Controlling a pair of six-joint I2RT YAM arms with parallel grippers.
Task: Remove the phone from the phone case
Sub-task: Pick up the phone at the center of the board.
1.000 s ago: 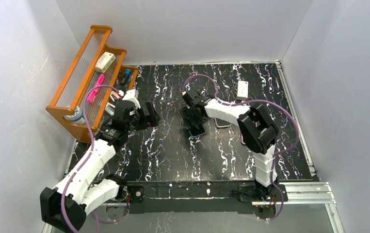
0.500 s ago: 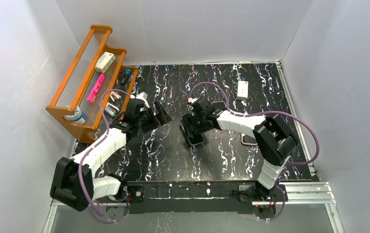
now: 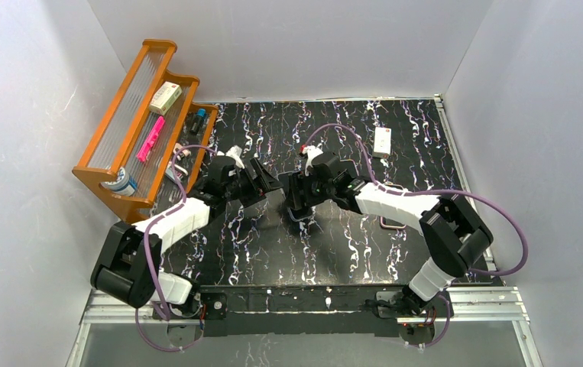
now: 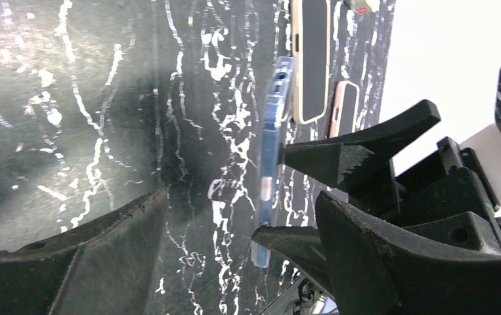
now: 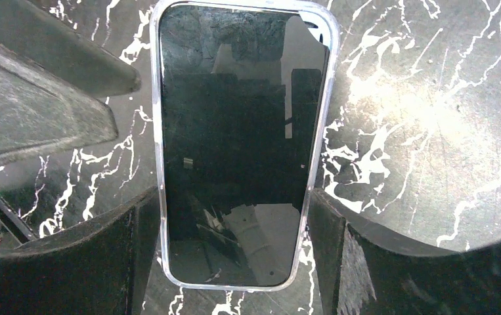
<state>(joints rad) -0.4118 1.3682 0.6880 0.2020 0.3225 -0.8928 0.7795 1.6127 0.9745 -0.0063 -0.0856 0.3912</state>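
Nearest us, a metal rail (image 3: 471,302) runs along the front edge. From it the black tabletop (image 3: 273,252), veined in white like marble, stretches back. The left arm (image 3: 173,222) and the right arm (image 3: 387,200) both reach in toward the middle of that surface.

There we see the right jaws clamped on the long edges of the clear phone case (image 4: 270,141). The phone (image 5: 234,144) sits inside it, its dark screen toward the right wrist camera. From the left wrist the case shows edge-on, tipped up from the surface; we cannot tell whether its lower end touches. The left jaws stand apart just beside the case, gripping nothing.

Further right, a pink-rimmed handset (image 4: 345,108) and a pale-rimmed handset (image 4: 310,59) lie flat side by side. Beyond them a small white device (image 3: 382,141) rests near the far edge.

Along the left side stands an orange wooden rack (image 3: 158,47) holding a white box (image 3: 166,96) and a pink item (image 3: 149,139). Plain white walls (image 3: 288,46) close in the space on three sides.
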